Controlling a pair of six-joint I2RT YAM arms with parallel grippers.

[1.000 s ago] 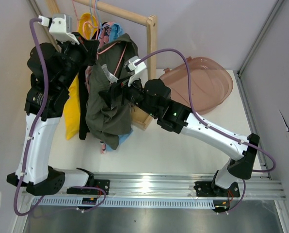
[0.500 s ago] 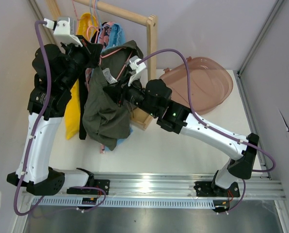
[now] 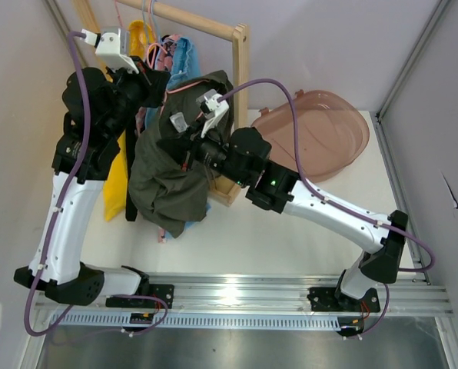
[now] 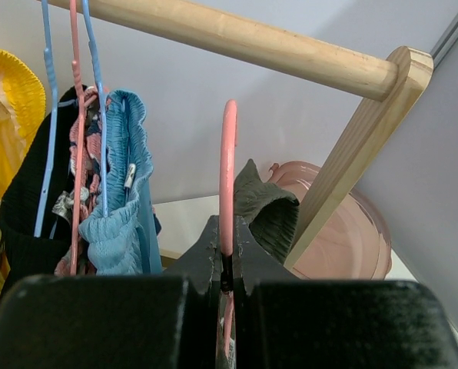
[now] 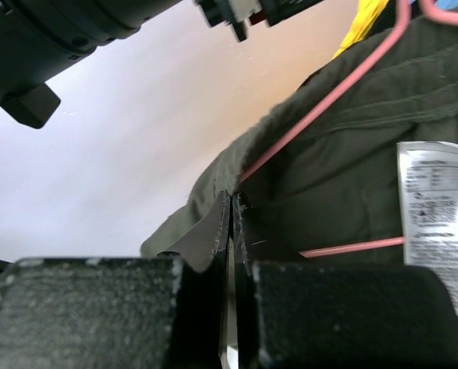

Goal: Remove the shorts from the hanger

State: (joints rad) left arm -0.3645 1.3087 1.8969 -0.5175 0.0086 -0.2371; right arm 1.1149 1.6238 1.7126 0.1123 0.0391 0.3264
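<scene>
The olive-green shorts [image 3: 166, 173] hang from a pink hanger [image 3: 189, 84] just in front of the wooden rail [image 3: 190, 23]. My left gripper [image 4: 227, 231] is shut on the hanger [image 4: 227, 161] below its hook, and a fold of the shorts [image 4: 269, 211] shows behind it. My right gripper [image 5: 232, 201] is shut, its tips pinching the shorts' waistband edge [image 5: 214, 173] where the hanger's pink wire [image 5: 329, 96] runs into the fabric. A white care label [image 5: 436, 219] hangs inside the shorts. From above, the right gripper [image 3: 177, 144] sits on the upper part of the shorts.
Other clothes hang on the rail: a blue garment [image 4: 120, 223], a black one [image 4: 29, 207] and a yellow one [image 4: 6, 100]. The rack's wooden end post [image 3: 240, 84] stands right of the shorts. A brown translucent tub [image 3: 321, 127] lies at the back right.
The right gripper has closed from wide open onto the waistband edge. The left arm has lowered the hanger a little.
</scene>
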